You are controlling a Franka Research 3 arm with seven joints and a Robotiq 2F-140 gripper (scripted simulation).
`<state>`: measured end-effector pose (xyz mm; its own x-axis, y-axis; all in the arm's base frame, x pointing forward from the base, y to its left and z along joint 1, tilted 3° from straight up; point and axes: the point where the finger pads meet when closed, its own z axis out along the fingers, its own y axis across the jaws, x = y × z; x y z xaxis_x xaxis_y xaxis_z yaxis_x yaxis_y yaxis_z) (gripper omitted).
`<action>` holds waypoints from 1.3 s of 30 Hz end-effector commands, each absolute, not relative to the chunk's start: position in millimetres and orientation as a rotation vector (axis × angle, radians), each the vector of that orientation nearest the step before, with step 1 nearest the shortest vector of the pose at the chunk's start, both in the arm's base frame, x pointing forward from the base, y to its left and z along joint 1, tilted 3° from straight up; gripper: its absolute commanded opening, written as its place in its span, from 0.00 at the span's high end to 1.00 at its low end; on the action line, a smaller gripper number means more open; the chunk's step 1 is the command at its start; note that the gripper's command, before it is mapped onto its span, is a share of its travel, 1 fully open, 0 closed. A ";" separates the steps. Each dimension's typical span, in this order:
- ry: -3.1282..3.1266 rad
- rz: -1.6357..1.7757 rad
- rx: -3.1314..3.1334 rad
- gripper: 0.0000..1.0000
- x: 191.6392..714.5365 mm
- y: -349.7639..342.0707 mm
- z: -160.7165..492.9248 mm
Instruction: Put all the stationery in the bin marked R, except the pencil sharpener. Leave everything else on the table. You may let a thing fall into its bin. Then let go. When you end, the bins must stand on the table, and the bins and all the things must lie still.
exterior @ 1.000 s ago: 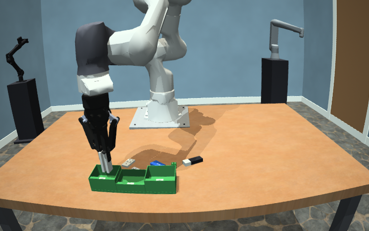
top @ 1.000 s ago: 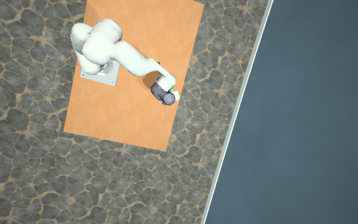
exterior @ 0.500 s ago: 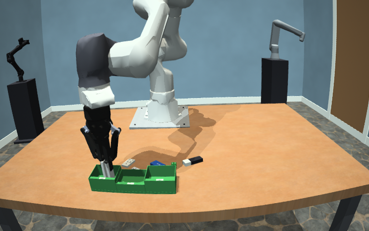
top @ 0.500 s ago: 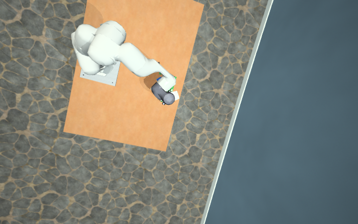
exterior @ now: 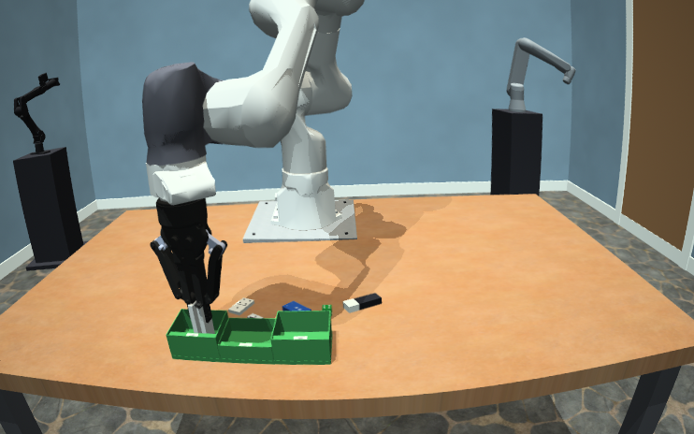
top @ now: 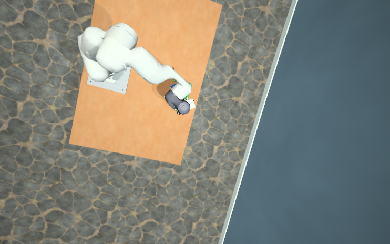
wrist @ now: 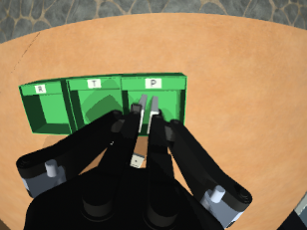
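Observation:
My gripper (exterior: 202,325) (wrist: 149,104) is slightly open with nothing between its fingers. Its tips reach down inside the bin marked P (exterior: 193,349) (wrist: 174,82). The bin marked R (exterior: 301,352) (wrist: 55,87) is at the other end of the row, and no thing shows in it in the wrist view. A black and white block (exterior: 362,302), like an eraser, lies on the table beyond the R bin. A blue thing (exterior: 296,306) lies behind the bins, its lower part hidden. A small green thing (exterior: 326,308) shows at the R bin's back corner; I cannot tell what it is.
The bin marked T (exterior: 245,354) (wrist: 111,83) stands between P and R. A whitish dotted tile (exterior: 241,305), like a domino, lies behind the bins. Another pale piece (exterior: 255,316) is mostly hidden behind the T bin. The table's edge (exterior: 333,408) runs close along the bins' front side.

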<state>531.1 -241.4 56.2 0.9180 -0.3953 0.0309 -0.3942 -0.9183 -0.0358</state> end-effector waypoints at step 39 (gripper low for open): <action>0.612 -0.064 -3.051 0.95 532.0 -241.2 63.4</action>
<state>532.5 -241.0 59.7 0.9204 -0.3894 0.0351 -0.3882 -0.9208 -0.0374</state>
